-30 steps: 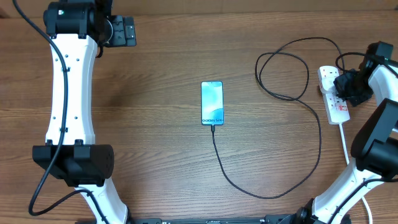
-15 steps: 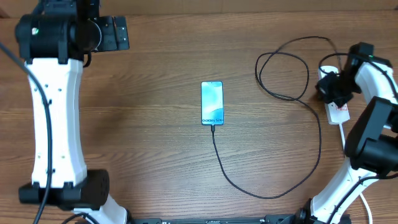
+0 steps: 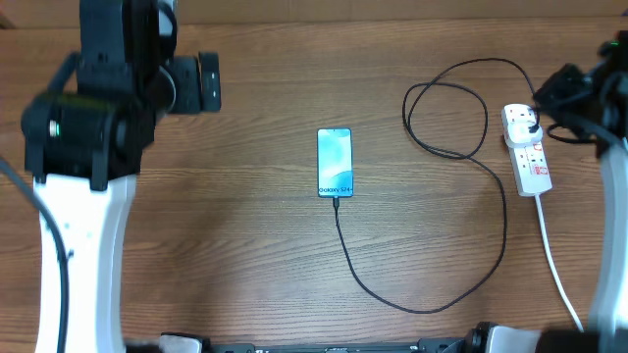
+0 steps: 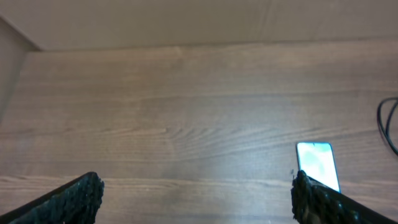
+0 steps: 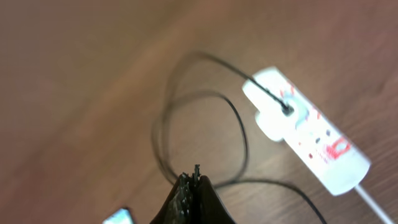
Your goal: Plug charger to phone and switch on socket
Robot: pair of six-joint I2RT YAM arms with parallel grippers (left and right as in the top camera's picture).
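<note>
Jaws: left gripper [image 4: 196, 198] spread wide, empty; right gripper [image 5: 194, 186] pressed together, empty.
At centre, phone [image 3: 335, 157] meets charger [image 3: 424, 311] tip; plug sits in socket [image 3: 535, 172] on table [image 3: 245, 265].

- The phone [image 3: 335, 162] lies flat in the middle of the bench [image 3: 226, 265], screen up and lit blue-teal.
- The charger [image 3: 505, 221] meets the phone's near short edge. It sweeps right in a wide curve and loops at the far right. Its white plug sits in the far end of the socket [image 3: 530, 162].
- The socket lies by the right edge, red markings up, its white cord [image 3: 551, 250] trailing toward me.
- My left arm [image 3: 93, 127] looms blurred at the left, well apart from the phone.
- My right arm [image 3: 579, 93] is a dark blur just beside the socket's far end.
</note>
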